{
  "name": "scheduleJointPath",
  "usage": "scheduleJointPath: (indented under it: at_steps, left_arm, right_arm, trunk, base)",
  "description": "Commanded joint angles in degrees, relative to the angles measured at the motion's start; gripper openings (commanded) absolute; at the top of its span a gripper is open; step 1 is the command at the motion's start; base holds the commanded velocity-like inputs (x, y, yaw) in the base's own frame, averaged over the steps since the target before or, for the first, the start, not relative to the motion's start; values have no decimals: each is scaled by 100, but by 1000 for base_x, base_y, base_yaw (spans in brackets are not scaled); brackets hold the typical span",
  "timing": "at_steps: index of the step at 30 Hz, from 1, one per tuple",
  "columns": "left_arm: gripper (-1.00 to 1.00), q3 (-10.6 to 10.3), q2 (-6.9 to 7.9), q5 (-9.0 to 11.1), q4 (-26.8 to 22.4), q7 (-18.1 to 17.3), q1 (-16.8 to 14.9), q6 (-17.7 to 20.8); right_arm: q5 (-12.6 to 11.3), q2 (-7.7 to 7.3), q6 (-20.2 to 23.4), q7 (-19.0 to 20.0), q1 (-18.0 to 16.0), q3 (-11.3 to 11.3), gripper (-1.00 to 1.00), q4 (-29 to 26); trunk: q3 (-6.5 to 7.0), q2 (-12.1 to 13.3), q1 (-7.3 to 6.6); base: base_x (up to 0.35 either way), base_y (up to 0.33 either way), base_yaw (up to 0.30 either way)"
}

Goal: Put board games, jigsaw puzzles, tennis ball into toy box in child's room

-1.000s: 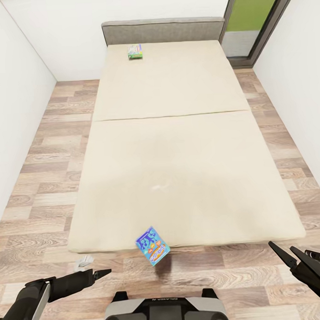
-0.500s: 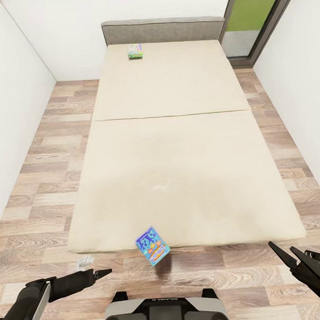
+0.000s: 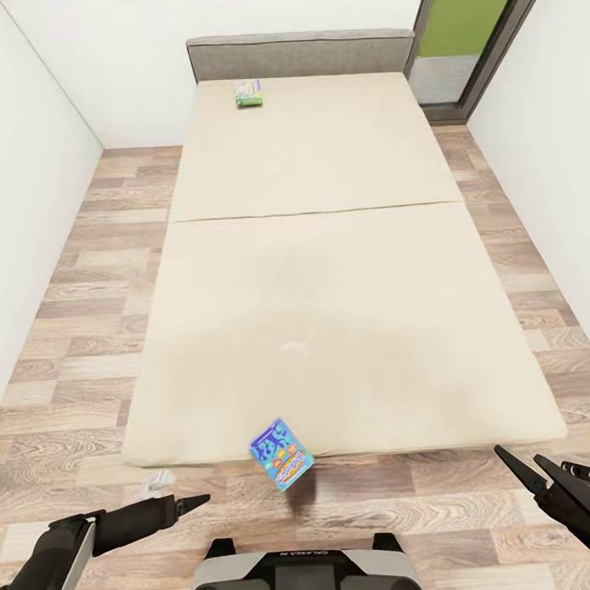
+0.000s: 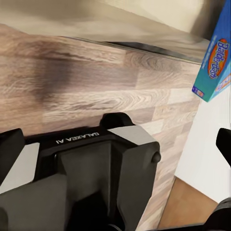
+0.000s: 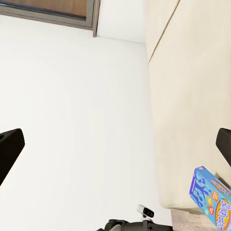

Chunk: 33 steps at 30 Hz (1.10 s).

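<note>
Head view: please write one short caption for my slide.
Robot faces a bed with a blue game box at its near edge and a green game box by the headboard.

Edged the left gripper (image 3: 198,502) slightly lower and further toward centre; tilted view barely downward.

A blue game box (image 3: 281,454) hung tilted over the bed's (image 3: 328,268) near edge; a green game box (image 3: 248,94) lay flat by its headboard.
</note>
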Motion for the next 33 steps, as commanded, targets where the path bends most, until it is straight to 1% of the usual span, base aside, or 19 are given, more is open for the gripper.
scheduleJointPath:
  at_steps: [1,8,13,20,25,33]
  left_arm:
    - [100,4,-1,21,-1,-39,-1,41]
    - [100,-5,-19,9,0,-126,-1,-5]
    - [100,-16,-57,1,0,-152,-1,-25]
    - [100,-19,-76,-3,0,-159,-1,-30]
    - [100,-20,-81,-8,0,-160,-1,-34]
    - [100,-20,-83,-10,0,-161,-1,-35]
  right_arm:
    - [-30,-2,42,-9,2,2,100,-2]
    - [-8,-2,41,-12,2,3,100,-2]
    - [156,1,41,-8,2,5,100,-2]
    - [261,5,41,-6,2,10,100,-2]
    - [285,6,41,-5,2,11,100,-2]
    - [296,7,41,-5,2,12,100,-2]
  trunk:
    - [-2,-2,1]
    - [-2,-2,1]
    - [-2,-2,1]
    - [-2,-2,1]
    - [-2,-2,1]
    - [-2,-2,1]
  base:
    - [0,0,0]
    - [0,0,0]
    - [0,-4,0]
    - [0,-123,0]
    - [0,-122,0]
    - [0,-32,0]
